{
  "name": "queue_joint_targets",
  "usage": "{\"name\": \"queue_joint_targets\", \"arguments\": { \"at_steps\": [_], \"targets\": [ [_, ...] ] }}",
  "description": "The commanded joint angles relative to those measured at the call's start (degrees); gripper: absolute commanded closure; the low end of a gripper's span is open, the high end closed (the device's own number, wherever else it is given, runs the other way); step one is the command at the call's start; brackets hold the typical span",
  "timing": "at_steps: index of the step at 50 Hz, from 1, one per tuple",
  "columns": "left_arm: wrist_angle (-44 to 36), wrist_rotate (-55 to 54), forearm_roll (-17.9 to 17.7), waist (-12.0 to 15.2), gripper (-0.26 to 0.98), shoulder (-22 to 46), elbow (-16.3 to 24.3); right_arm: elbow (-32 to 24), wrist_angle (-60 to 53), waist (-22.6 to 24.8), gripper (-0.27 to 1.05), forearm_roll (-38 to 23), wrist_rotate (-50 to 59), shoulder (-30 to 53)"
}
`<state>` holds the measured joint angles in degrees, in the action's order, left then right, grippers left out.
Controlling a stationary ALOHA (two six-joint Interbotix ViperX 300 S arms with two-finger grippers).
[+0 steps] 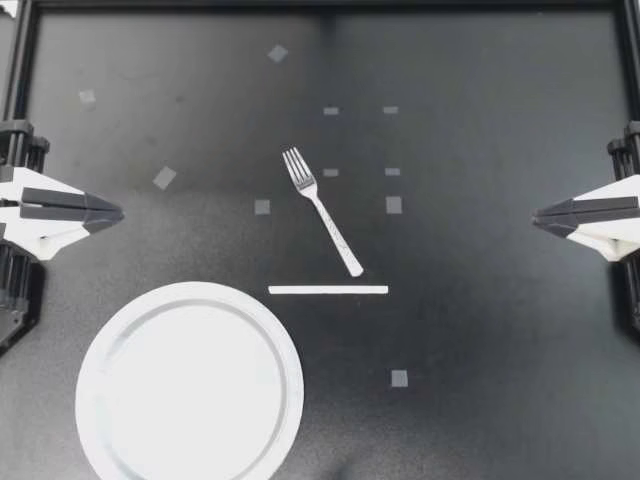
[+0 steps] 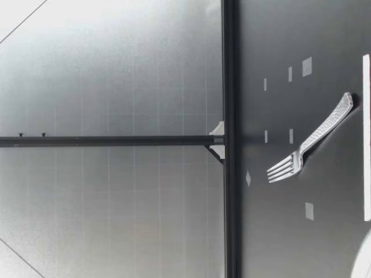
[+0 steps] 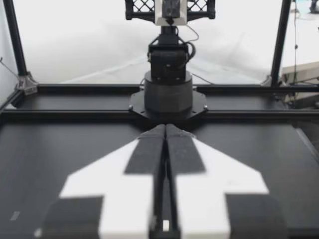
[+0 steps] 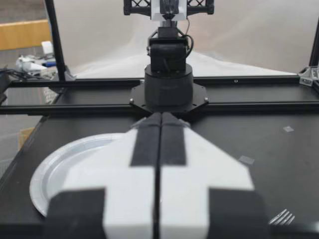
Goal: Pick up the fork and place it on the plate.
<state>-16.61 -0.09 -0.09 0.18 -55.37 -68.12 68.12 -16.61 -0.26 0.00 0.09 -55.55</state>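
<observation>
A silver fork (image 1: 322, 210) lies flat near the table's middle, tines toward the back and handle toward the front right. The low view shows the fork (image 2: 313, 142) lying alone. A white round plate (image 1: 90, 370) sits at the front left with nothing on it. My left gripper (image 1: 118, 213) hangs shut at the left edge, far from the fork. My right gripper (image 1: 537, 217) is shut at the right edge. In the right wrist view the shut gripper (image 4: 160, 115) points across the table, with the plate (image 4: 55, 174) and the fork's tines (image 4: 282, 217) under and beside it. The left wrist view's gripper (image 3: 165, 128) holds nothing.
A thin white strip (image 1: 328, 290) lies just in front of the fork's handle. Several small grey tape squares (image 1: 393, 204) dot the black tabletop. A black frame (image 1: 20, 60) borders the table. My right arm's base (image 3: 168, 89) faces the left wrist view.
</observation>
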Motion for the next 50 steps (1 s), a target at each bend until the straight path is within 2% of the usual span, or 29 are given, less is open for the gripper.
{"name": "queue_joint_targets", "arguments": {
  "at_steps": [1, 5, 14, 19, 25, 30, 34, 38, 41, 42, 44, 50],
  "targets": [
    [-0.2, -0.4, -0.2, 1.0, 0.66, -0.9, -1.8, 0.1, -0.6, -0.4, 0.75, 0.1, -0.2, 0.4],
    [-0.3, -1.2, -1.1, 1.0, 0.76, -2.3, -2.8, 1.8, -0.8, -0.4, 0.84, 0.3, 0.3, -1.0],
    [2.0, -3.5, -5.3, 1.0, 0.77, -3.3, -2.5, 1.1, -0.4, -0.8, 0.84, 5.8, 3.2, -2.7],
    [5.4, -4.2, -6.5, 1.0, 0.76, -3.2, -0.7, -3.7, 4.9, -2.9, 0.84, 10.3, 6.2, -0.4],
    [9.4, -4.3, -6.5, 1.0, 0.72, -2.7, 1.7, -11.3, 17.6, -4.9, 0.79, 10.9, 8.3, 5.7],
    [9.6, -4.0, -6.5, 1.0, 0.60, -2.6, 1.8, -17.1, 24.6, -5.8, 0.66, 10.8, 8.6, 12.0],
    [9.6, -4.0, -6.5, 1.0, 0.41, -2.7, 1.3, -20.7, 27.1, -5.9, 0.49, 10.9, 9.0, 16.9],
    [9.6, -4.1, -6.5, 1.0, 0.15, -3.0, 0.6, -24.3, 27.9, -6.7, 0.26, 10.9, 10.1, 21.8],
    [9.5, -3.3, -6.5, 1.0, -0.05, -3.2, 0.0, -26.4, 28.6, -8.0, 0.16, 10.9, 11.3, 25.0],
    [9.5, -3.2, -6.5, 1.0, -0.08, -3.2, -0.1, -26.8, 28.8, -8.3, 0.15, 10.9, 11.7, 25.8],
    [9.5, -2.9, -6.5, 1.0, -0.10, -3.2, -0.4, -28.1, 30.2, -9.3, 0.16, 10.9, 12.8, 28.4],
    [9.2, -2.7, -6.4, 1.0, -0.01, -3.3, -0.4, -33.1, 38.7, -12.1, 0.20, 10.9, 16.3, 36.9]
  ]
}}
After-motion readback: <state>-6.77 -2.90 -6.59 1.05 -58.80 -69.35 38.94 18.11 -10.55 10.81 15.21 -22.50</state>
